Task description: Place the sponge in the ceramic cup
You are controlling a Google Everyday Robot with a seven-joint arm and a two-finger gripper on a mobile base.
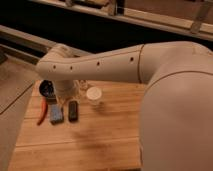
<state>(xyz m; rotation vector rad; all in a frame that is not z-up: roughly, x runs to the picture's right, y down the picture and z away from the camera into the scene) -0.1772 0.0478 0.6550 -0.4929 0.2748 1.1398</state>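
The blue sponge (55, 115) lies flat on the wooden table (100, 140) at the left, between a red chili pepper (42, 112) and a small black bar (73, 111). The white ceramic cup (93, 94) stands upright to the right of them, apart from the sponge. My white arm reaches in from the right and bends down at its elbow. Its gripper (64, 102) hangs high above and behind the sponge and the black bar, mostly hidden by the wrist, open and holding nothing.
A wide dark bowl (47, 88) stands at the back left corner. A clear glass (80, 87) is behind the cup, partly covered by my arm. My big white body fills the right side. The table's left edge runs close to the chili.
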